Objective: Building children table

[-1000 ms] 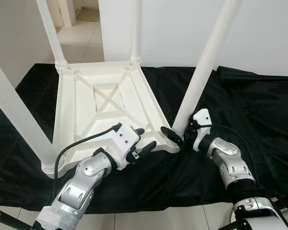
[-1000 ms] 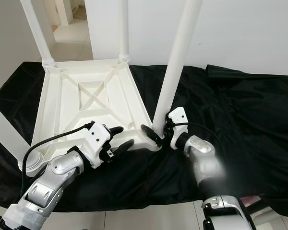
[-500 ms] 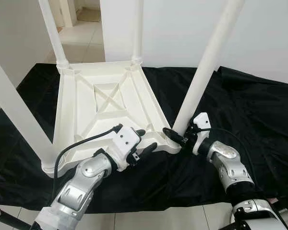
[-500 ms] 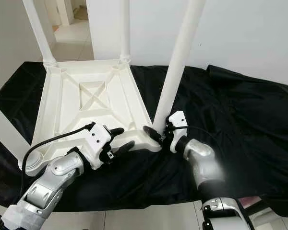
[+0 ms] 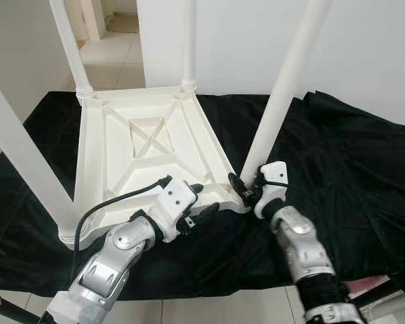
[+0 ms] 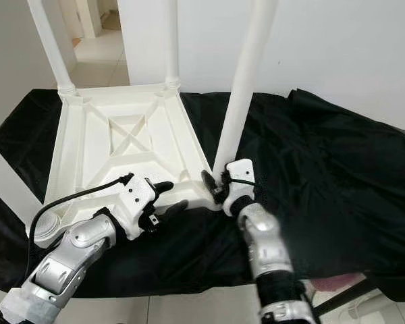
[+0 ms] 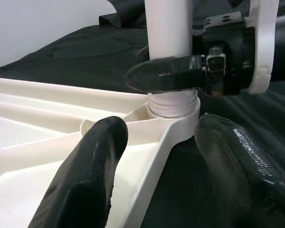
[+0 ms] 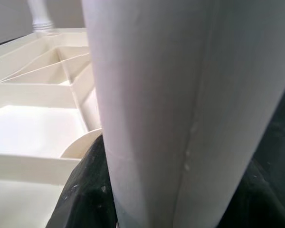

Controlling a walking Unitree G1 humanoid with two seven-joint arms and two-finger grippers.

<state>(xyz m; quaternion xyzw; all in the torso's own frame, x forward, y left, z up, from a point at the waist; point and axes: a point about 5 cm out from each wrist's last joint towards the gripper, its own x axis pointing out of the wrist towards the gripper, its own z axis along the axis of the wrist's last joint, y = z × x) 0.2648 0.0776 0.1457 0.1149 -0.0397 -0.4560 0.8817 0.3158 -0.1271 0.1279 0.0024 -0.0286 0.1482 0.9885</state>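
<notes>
Right gripper [image 5: 245,191] shifted inward — leg [image 5: 281,98] upright, clamped.

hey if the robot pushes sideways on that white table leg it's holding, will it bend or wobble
The leg looks like rigid plastic tube, so it probably won't bend. It's long with the right tool clamped at its base, so wobble seems likely. The upturned tabletop on loose black cloth may slide.

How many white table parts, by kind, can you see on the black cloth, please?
Upturned white tabletop: 1
White table legs standing in its corners: 4
Total: 5
</notes>
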